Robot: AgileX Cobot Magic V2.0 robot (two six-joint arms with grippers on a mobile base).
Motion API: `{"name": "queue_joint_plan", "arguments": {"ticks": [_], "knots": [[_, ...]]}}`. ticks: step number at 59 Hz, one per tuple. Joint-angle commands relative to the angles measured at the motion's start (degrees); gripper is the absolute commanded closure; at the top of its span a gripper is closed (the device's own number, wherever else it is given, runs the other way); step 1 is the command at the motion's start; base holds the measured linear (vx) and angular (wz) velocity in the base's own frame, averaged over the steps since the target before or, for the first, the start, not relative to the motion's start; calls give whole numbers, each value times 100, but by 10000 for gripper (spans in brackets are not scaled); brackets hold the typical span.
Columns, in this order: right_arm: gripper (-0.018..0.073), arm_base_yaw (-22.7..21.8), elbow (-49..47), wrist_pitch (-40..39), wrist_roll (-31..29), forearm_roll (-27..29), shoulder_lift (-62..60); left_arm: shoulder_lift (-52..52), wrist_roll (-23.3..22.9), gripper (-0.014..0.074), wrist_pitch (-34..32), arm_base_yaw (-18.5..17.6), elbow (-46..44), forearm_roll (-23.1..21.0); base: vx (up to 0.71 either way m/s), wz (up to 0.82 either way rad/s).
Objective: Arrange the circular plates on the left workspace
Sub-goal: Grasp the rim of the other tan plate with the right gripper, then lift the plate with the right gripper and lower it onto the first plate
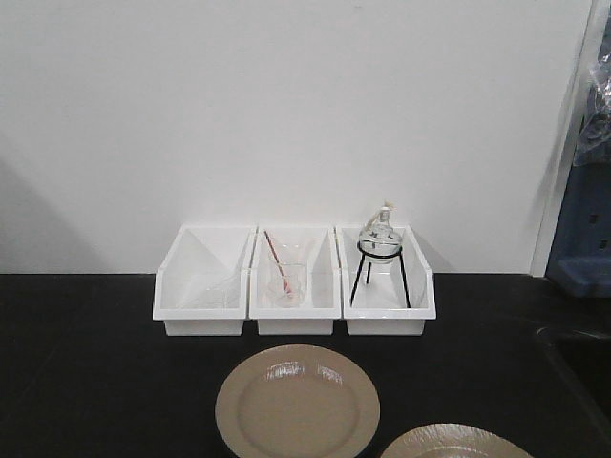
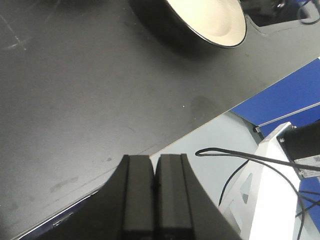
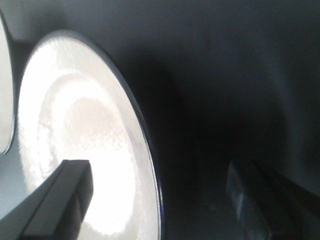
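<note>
Two beige circular plates lie on the black benchtop [image 1: 86, 382] in the front view: one in the middle [image 1: 297, 405], one cut off at the bottom right [image 1: 456, 442]. Neither gripper shows there. In the left wrist view my left gripper [image 2: 155, 162] is shut and empty, hovering over the bench's front edge, well short of a plate [image 2: 212, 20] at the top. The right wrist view shows my right gripper [image 3: 160, 195] open and straddling the rim of a plate [image 3: 85, 135]: one finger [image 3: 70, 195] is over its pale top, the other [image 3: 250, 195] is outside it. A sliver of the second plate [image 3: 4, 85] shows at the far left.
Three white bins [image 1: 294, 281] stand in a row behind the plates; the middle one holds a beaker with a red stick, the right one a glass flask on a wire stand [image 1: 380, 250]. A sunken sink [image 1: 584, 367] lies to the right. Blue cabinet fronts [image 2: 295, 95] and a cable hang below the bench edge.
</note>
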Motion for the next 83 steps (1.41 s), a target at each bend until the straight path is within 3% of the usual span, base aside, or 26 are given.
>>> {"name": "queue_joint_plan", "arguments": {"ticks": [1, 13, 31, 36, 46, 57, 67, 83], "knots": [[-20, -9, -138, 422, -218, 388, 11, 22, -52, 600, -57, -3, -134, -428, 0, 0], [87, 16, -105, 481, -457, 640, 207, 22, -52, 600, -257, -3, -134, -428, 0, 0], [188, 688, -105, 221, -579, 731, 243, 22, -52, 600, -306, -3, -134, -423, 0, 0], [279, 733, -103, 101, -505, 770, 243, 22, -52, 600, -269, -3, -134, -423, 0, 0], [575, 722, -95, 99, -488, 845, 243, 22, -52, 600, -234, -3, -134, -423, 0, 0], [570, 714, -95, 101, -432, 936, 50, 22, -47, 600, -223, -3, -134, -378, 0, 0], [566, 540, -125, 114, -253, 1486, -477, 22, -47, 600, -223, -3, -134, -378, 0, 0], [564, 504, -576, 314, 187, 1907, -1065, 22, -47, 600, -264, -3, -134, -379, 0, 0]]}}
